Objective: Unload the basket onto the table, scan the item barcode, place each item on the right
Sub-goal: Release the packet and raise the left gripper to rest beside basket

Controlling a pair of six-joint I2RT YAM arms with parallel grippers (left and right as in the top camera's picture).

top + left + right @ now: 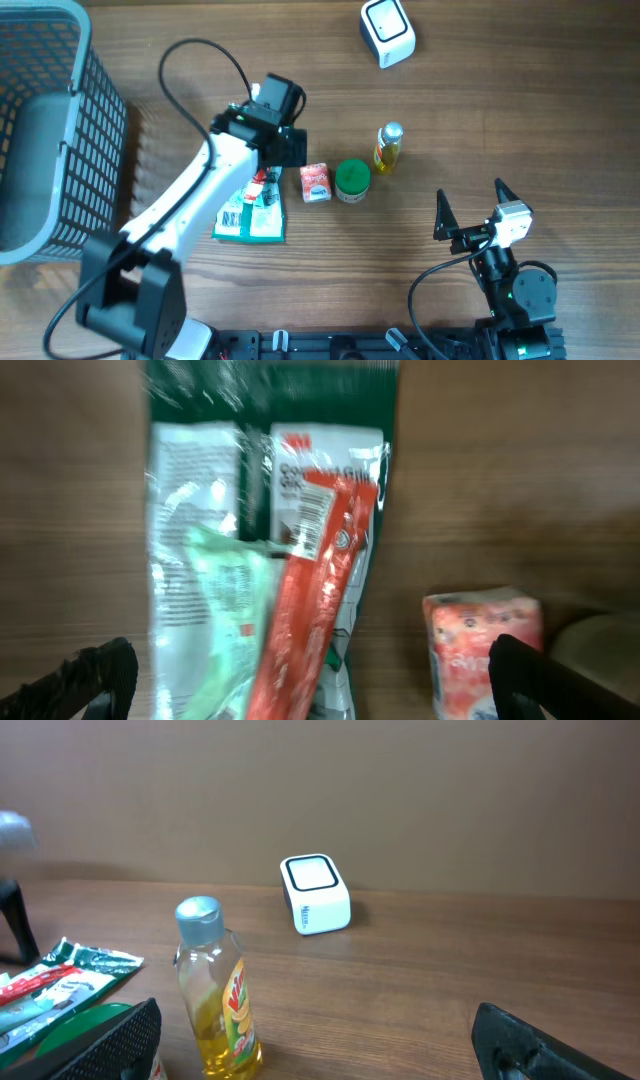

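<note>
The bench [520, 110] was brown wood with a fine straight grain running across it, matt and bare of any cover; in the right wrist view a plain brown wall rose behind it. Near its middle stood a round green-lidded tub [352, 180], smooth and low. Touching or just beside the tub's left side sat a small pink printed carton [316, 183], soft-cornered and boxy. Just to the tub's upper right stood a clear plastic bottle of yellow liquid [388, 148] with a grey screw cap. Left of the tub, beyond the carton, lay a stack of flat glossy green-and-white packets [255, 212], crinkled film catching the light, with a narrow red sachet [315, 590] lying slantwise on top and showing a strip of printed bars. The left tool [268, 150] hung over that stack with its black fingers [95, 680] spread wide, one to each side of the packets and gripping nothing. Well above and to the right of the tub stood a white rounded cube scanner [387, 32] with a dark-framed window. Far left of the tub stood a grey plastic lattice basket [95, 120]. Below and to the right of the tub, the right tool [470, 205] pointed up the bench, its dark tapered fingers wide apart and empty.
</note>
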